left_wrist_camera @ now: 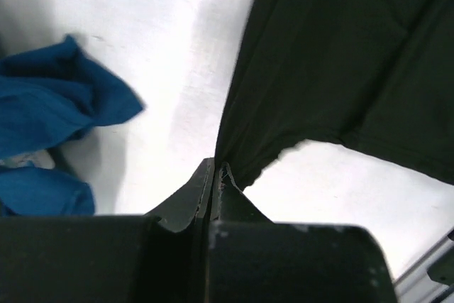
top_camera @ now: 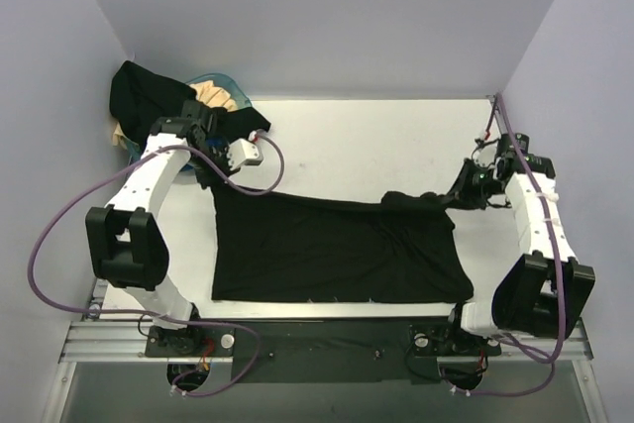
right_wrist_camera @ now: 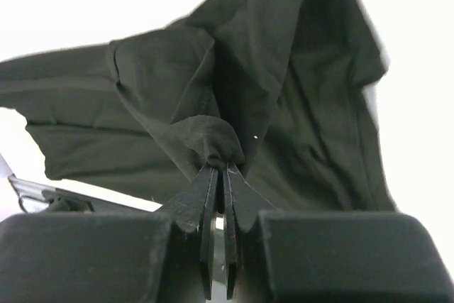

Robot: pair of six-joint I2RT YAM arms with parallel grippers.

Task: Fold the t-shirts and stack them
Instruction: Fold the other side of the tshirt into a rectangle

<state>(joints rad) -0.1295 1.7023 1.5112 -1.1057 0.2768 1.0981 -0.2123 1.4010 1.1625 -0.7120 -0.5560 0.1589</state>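
A black t-shirt (top_camera: 337, 250) lies spread across the near half of the white table (top_camera: 376, 146). My left gripper (top_camera: 220, 179) is at the shirt's far left corner. In the left wrist view, the left gripper (left_wrist_camera: 216, 170) is shut on the edge of the black t-shirt (left_wrist_camera: 340, 69). My right gripper (top_camera: 458, 193) is at the far right corner, where the cloth bunches up. In the right wrist view, the right gripper (right_wrist_camera: 221, 167) is shut on a raised fold of the black t-shirt (right_wrist_camera: 213, 136). A blue t-shirt (left_wrist_camera: 50, 118) lies crumpled on the table left of my left gripper.
At the far left corner stands a teal basket (top_camera: 226, 79) with a black t-shirt (top_camera: 144, 96) draped over it and a cream t-shirt (top_camera: 213, 96) inside. Lilac walls close in the table on three sides. The metal rail (top_camera: 327, 329) runs along the near edge.
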